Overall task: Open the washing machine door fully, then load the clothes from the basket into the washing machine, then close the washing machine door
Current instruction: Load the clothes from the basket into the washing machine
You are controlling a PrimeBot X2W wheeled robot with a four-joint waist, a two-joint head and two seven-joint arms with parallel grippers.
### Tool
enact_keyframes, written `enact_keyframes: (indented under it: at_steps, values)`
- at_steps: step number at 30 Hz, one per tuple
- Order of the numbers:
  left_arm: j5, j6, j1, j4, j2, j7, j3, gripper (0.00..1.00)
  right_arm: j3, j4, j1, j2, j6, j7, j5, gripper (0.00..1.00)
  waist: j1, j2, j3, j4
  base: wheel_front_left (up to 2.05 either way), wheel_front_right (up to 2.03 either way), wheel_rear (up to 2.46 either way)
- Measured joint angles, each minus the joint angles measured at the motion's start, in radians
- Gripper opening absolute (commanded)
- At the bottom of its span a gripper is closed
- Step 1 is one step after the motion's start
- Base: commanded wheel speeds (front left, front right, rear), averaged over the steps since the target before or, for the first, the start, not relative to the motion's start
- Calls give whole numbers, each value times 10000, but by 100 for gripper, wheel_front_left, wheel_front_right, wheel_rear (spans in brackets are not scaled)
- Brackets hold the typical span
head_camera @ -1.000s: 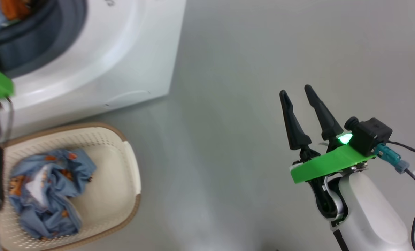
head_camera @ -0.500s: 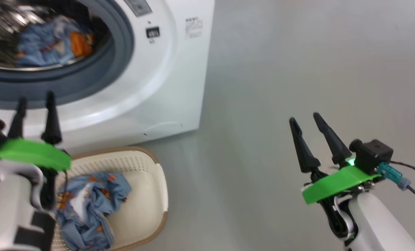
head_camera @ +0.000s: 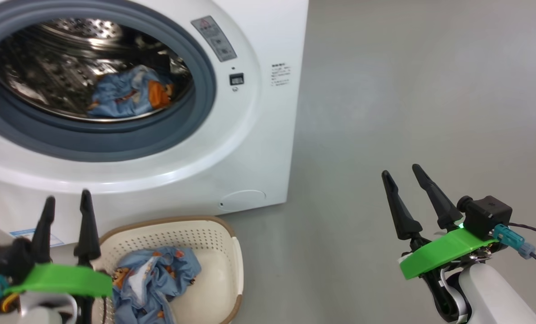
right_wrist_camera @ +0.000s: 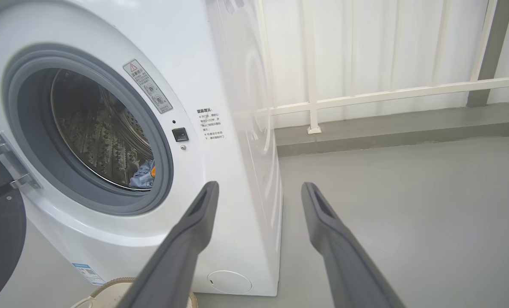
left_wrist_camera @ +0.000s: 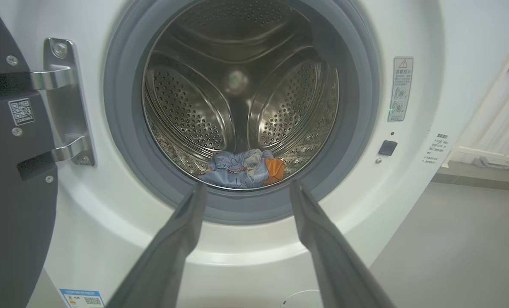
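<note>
head camera: tilted up | left gripper (head_camera: 68, 198): now at lower left, fingers apart, empty

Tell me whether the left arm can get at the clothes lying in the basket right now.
Probably yes. The left gripper is open and empty, close beside the basket, and the clothes lie uncovered inside it. Nothing stands between them, though the fingers point level at the washing machine and would have to tip downward.
</note>
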Motion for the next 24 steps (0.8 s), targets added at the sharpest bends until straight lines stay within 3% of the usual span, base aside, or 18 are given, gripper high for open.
enact_keyframes:
  at_steps: [10,24]
  values:
    - [316,176,1336,-1087,-397,0,236,100,-50,-113,214,-188,0,0,128,100,0,0,-462,420,0,0,0]
    - [322,190,1562,-1308,-596,0,389,100,-63,-155,214,-188,0,0,54,100,0,0,-390,364,0,0,0]
